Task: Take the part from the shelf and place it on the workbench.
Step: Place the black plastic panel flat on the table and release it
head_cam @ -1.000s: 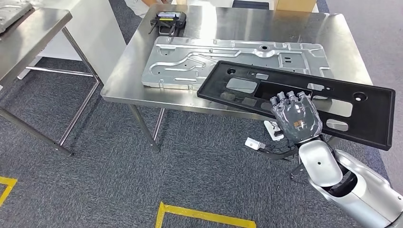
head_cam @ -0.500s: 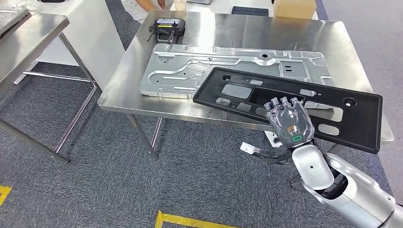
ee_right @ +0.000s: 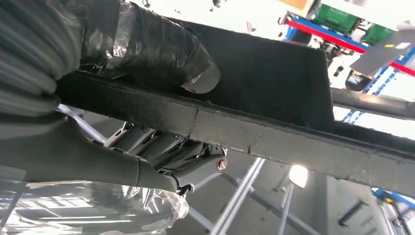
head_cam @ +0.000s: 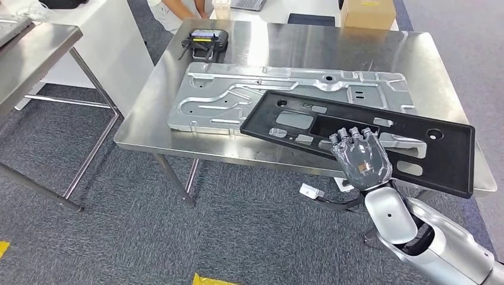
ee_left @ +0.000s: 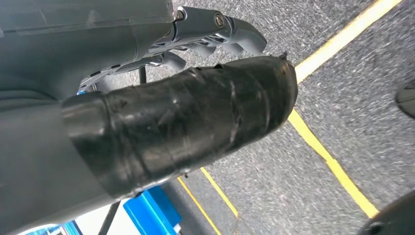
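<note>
The part, a long black plastic panel [head_cam: 451, 157] with several cutouts, hangs tilted over the near right side of the steel workbench [head_cam: 309, 41]. My right hand [head_cam: 361, 159] grips its near long edge, palm facing forward toward the panel. In the right wrist view the taped thumb [ee_right: 161, 49] lies on one face of the panel's edge [ee_right: 274, 132] and the fingers [ee_right: 166, 152] curl around the other. The panel's left end overlaps a silver stamped metal plate [head_cam: 238, 89] lying on the bench. My left hand [ee_left: 147, 122] hangs above the carpet, holding nothing, fingers apart.
A black device [head_cam: 205, 40] and a cardboard box [head_cam: 368, 13] sit at the far side of the bench, where a person [head_cam: 178, 9] stands. Another steel table [head_cam: 30, 53] stands at the left. Yellow floor tape [ee_left: 333, 161] crosses the grey carpet.
The whole view has shifted as I came closer to the bench. My right hand has carried the black panel further over the tabletop, still gripping the same edge.
</note>
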{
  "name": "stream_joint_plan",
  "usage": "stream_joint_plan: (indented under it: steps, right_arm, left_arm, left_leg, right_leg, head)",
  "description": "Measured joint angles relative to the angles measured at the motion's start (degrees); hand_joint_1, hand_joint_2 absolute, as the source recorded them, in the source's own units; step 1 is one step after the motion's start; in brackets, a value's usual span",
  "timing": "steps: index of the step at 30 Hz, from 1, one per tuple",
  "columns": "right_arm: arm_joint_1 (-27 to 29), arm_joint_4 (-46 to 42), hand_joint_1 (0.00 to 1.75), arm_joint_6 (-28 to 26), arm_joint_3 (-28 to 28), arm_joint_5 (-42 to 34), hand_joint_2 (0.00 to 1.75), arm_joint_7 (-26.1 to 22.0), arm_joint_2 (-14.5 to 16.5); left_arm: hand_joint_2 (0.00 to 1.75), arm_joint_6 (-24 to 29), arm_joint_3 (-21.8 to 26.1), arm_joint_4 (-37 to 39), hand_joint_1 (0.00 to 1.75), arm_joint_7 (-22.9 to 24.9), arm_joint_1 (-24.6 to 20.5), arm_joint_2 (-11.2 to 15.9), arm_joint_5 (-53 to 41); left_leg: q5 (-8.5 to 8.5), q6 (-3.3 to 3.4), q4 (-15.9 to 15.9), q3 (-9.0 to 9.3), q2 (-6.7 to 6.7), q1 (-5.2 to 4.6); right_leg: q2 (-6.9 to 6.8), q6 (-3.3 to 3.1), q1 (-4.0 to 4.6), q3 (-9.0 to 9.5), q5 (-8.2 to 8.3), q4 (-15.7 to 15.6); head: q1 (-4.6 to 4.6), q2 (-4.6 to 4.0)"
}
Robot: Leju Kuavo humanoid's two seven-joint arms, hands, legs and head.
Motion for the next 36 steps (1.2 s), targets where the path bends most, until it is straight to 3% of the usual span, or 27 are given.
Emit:
stream_joint_plan:
  steps: [2,5,6,7,8,10,11,13,16,17,20,22,23,25,26,28,31,33,36]
  right_arm:
    - [0.1,-0.5,1.75,-0.3,-0.3,0.2,1.75,0.5,-0.1]
    - [0.3,-1.1,1.75,-1.0,-0.7,0.5,1.75,1.1,-0.2]
    - [0.5,-1.2,1.75,-1.4,-0.9,0.7,1.75,1.3,-0.2]
    - [0.8,-1.4,1.75,-1.7,-1.0,1.0,1.75,1.4,-0.2]
    - [1.0,-1.6,1.75,-2.1,-1.1,1.3,1.75,1.5,-0.2]
    - [1.3,-2.2,1.75,-2.6,-1.4,1.9,1.75,1.7,-0.2]
    - [1.3,-2.4,1.75,-2.8,-1.6,2.0,1.75,1.7,-0.2]
    - [1.4,-2.8,1.75,-3.0,-1.8,2.2,1.75,1.7,-0.2]
    - [1.9,-3.4,1.75,-3.2,-1.9,2.4,1.75,1.3,-0.2]
    - [1.9,-3.6,1.75,-3.2,-1.9,2.4,1.75,1.2,-0.2]
    - [2.0,-4.0,1.75,-3.4,-2.1,2.4,1.75,1.0,-0.2]
    - [2.4,-4.0,1.75,-3.4,-2.1,2.4,1.75,1.0,-0.2]
    - [2.5,-4.0,1.75,-3.4,-2.1,2.4,1.75,1.0,-0.2]
    - [2.6,-4.1,1.75,-3.4,-2.1,2.5,1.75,0.9,-0.2]
    - [2.6,-4.1,1.75,-3.5,-2.1,2.5,1.75,0.9,-0.1]
    - [2.8,-4.1,1.75,-3.6,-2.1,2.5,1.75,0.7,-0.1]
    - [3.1,-4.3,1.75,-3.9,-2.1,2.6,1.75,0.3,0.0]
    - [3.2,-4.5,1.75,-4.2,-2.1,2.6,1.75,0.0,0.1]
    - [3.3,-4.5,1.75,-4.5,-2.1,2.7,1.75,-0.2,0.3]
  left_arm:
    - [0.0,0.1,0.0,0.0,0.0,-0.1,-0.1,0.0,0.0]
    - [0.0,0.2,-0.2,0.0,0.0,-0.2,-0.1,0.0,0.0]
    - [0.0,0.2,-0.3,0.0,0.0,-0.2,0.0,0.0,0.0]
    - [0.0,0.2,-0.4,0.0,0.0,-0.3,0.0,0.0,0.0]
    - [0.0,0.2,-0.4,0.0,0.0,-0.3,0.1,-0.1,0.0]
    - [0.0,0.2,-0.5,0.0,0.0,-0.3,0.2,0.0,0.0]
    - [0.0,0.2,-0.5,0.0,0.0,-0.3,0.2,0.1,0.0]
    - [0.0,0.2,-0.6,0.0,0.0,-0.3,0.1,0.3,0.0]
    - [0.0,0.2,-0.7,0.0,0.0,-0.4,-0.1,0.3,-0.1]
    - [0.0,0.2,-0.8,0.0,0.0,-0.5,-0.1,0.2,-0.1]
    - [0.0,0.1,-0.9,0.0,0.0,-0.6,0.0,0.2,-0.2]
    - [0.0,0.1,-0.9,0.0,0.0,-0.7,0.1,0.1,-0.2]
    - [0.0,0.1,-0.9,0.0,0.0,-0.7,0.1,0.0,-0.2]
    - [0.0,0.1,-0.9,0.0,0.0,-0.7,0.2,-0.1,-0.2]
    - [0.0,0.1,-0.9,0.0,0.0,-0.8,0.2,-0.2,-0.2]
    - [0.0,0.1,-0.9,0.0,0.0,-1.0,0.1,-0.2,-0.2]
    - [0.0,0.1,-1.0,0.0,0.0,-1.1,0.0,-0.3,-0.4]
    - [0.0,0.1,-1.0,0.0,0.0,-1.1,-0.2,-0.3,-0.5]
    - [0.0,0.1,-1.3,0.0,0.0,-1.1,-0.3,-0.3,-0.5]
  left_leg:
    - [-1.37,-0.53,2.8,-1.09,0.12,0.13]
    - [-4.65,-1.06,13.3,-7.42,0.19,0.27]
    - [-4.66,-0.99,15.6,-9.35,0.19,0.28]
    - [-3.58,-0.77,16.0,-10.33,0.18,0.24]
    - [-1.45,-0.37,14.2,-10.18,0.17,0.13]
    - [3.49,1.06,7.0,-7.67,0.14,-0.33]
    - [4.92,1.85,3.9,-6.28,0.14,-0.65]
    - [4.88,3.01,0.5,-4.54,0.18,-1.14]
    - [4.45,3.36,-2.3,-2.53,0.26,-1.02]
    - [4.4,3.37,-2.9,-1.7,0.29,-0.85]
    - [3.72,3.44,-3.4,-0.13,0.21,-0.69]
    - [2.85,3.27,-3.3,0.68,0.08,-0.65]
    - [2.31,3.12,-3.1,1.24,0.01,-0.59]
    - [0.91,2.61,-2.7,2.43,-0.02,-0.43]
    - [0.18,2.22,-2.3,2.92,-0.05,-0.39]
    - [-0.88,1.35,-1.8,3.25,-0.02,-0.44]
    - [-1.31,0.56,-0.7,3.3,0.05,-0.53]
    - [-1.48,-0.05,3.5,1.14,0.12,-0.36]
    - [-4.09,-0.89,12.7,-5.75,0.18,0.01]
  right_leg:
    - [0.05,-0.78,-0.15,0.74,-0.36,-0.3]
    - [0.07,-1.3,0.02,1.81,-1.13,-0.5]
    - [0.1,-1.34,0.16,2.18,-1.46,-0.5]
    - [0.16,-1.37,0.32,2.63,-1.82,-0.5]
    - [0.22,-1.39,0.5,3.2,-2.2,-0.5]
    - [0.31,-1.36,0.76,4.39,-3.0,-0.8]
    - [0.35,-1.2,0.83,4.85,-3.3,-1.0]
    - [0.33,-0.6,0.72,5.38,-3.37,-1.6]
    - [-0.03,0.32,0.77,6.05,-3.1,-1.2]
    - [-0.17,0.55,0.8,5.55,-3.68,-0.1]
    - [-0.28,1.2,0.75,0.0,-7.44,8.7]
    - [-0.28,1.59,0.55,-3.6,-8.11,12.3]
    - [-0.3,1.73,0.43,-4.08,-6.73,11.4]
    - [-0.43,2.05,0.17,-2.66,-1.27,4.9]
    - [-0.5,1.96,0.21,-1.8,0.44,1.8]
    - [-0.5,0.93,0.44,-0.88,1.61,-1.1]
    - [-0.16,-0.85,0.44,-0.15,1.08,-1.1]
    - [-0.11,-1.49,0.26,0.98,0.41,-1.3]
    - [-0.16,-1.86,0.36,2.69,-1.05,-1.4]
  head:
    - [-0.25,0.0]
    - [-0.55,0.0]
    - [-0.55,0.0]
    - [-0.55,0.0]
    - [-0.54,0.0]
    - [-0.49,0.0]
    - [-0.43,0.0]
    - [-0.43,0.01]
    - [-0.45,0.01]
    - [-0.35,0.01]
    - [-0.15,0.01]
    - [-0.14,0.01]
    - [-0.14,0.0]
    - [-0.12,0.0]
    - [-0.12,0.0]
    - [-0.16,0.01]
    - [-0.22,0.0]
    - [-0.31,0.0]
    - [-0.43,0.0]
